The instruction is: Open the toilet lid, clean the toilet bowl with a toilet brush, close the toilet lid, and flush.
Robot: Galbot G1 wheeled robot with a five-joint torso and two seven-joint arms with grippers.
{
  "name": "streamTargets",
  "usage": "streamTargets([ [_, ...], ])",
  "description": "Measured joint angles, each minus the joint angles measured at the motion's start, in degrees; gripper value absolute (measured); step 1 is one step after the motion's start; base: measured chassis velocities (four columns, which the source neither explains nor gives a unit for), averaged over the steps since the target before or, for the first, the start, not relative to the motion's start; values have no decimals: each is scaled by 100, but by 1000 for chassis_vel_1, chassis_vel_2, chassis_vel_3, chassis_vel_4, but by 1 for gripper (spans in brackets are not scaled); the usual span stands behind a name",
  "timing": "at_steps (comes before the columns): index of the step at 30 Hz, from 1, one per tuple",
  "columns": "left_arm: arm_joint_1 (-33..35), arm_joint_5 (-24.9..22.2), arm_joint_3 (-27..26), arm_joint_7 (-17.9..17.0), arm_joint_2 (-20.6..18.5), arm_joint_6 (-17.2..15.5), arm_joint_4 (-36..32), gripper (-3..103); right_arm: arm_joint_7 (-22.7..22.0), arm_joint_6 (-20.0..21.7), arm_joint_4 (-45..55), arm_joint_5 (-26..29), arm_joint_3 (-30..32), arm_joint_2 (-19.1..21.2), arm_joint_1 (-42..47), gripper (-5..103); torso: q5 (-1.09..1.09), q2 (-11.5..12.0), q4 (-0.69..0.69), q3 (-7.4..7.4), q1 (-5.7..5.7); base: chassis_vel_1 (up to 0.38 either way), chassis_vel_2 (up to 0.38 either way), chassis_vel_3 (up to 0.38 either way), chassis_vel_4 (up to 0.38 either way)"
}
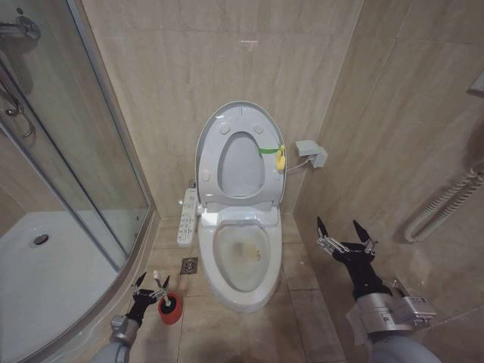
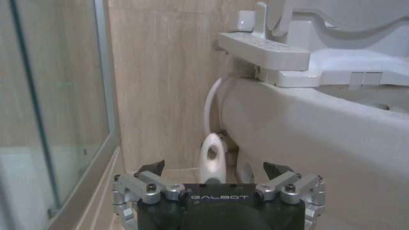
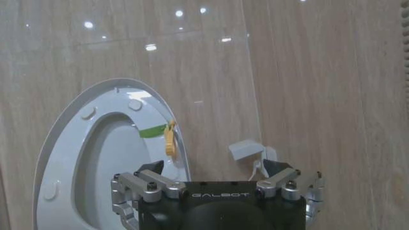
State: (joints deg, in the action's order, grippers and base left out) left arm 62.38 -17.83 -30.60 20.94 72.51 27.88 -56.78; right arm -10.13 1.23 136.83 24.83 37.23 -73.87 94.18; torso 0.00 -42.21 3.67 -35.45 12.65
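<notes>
Beside the toilet bowl [image 1: 240, 257], the left gripper [image 1: 151, 286] gapes around the toilet brush [image 1: 161, 291], seemingly not gripping; right gripper [image 1: 344, 231] open, empty.

The toilet lid [image 1: 240, 121] is standing raised, white and glossy, leaning back against the tiled wall. Below it, the toilet bowl [image 1: 243, 261] is lying open, showing brownish stains inside. The toilet brush [image 1: 160, 290] is resting on the floor left of the bowl, its thin white handle tilting.
</notes>
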Motion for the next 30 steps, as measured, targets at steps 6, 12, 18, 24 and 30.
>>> streamTargets([
  [6,-24,31,-18,-14,17,-44,48,100,2,-4,9,55,12,49,-17,100,0,0,-1,0,0,0,0,0,0],
  [12,21,28,-72,-5,11,-38,62,95,1,2,11,112,13,68,-48,100,0,0,-1,0,0,0,0,0,0],
  [18,-6,27,-133,85,-14,24,157,74,0,2,11,122,4,71,-45,100,0,-1,-1,1,0,0,0,0,0],
  [24,-48,50,-136,159,7,73,242,74,2,-17,12,122,15,72,-15,100,0,-1,1,1,0,0,0,0,0],
  [30,-38,70,-162,223,10,106,258,47,3,-26,3,122,23,87,-23,100,0,-1,0,1,0,0,0,0,0],
])
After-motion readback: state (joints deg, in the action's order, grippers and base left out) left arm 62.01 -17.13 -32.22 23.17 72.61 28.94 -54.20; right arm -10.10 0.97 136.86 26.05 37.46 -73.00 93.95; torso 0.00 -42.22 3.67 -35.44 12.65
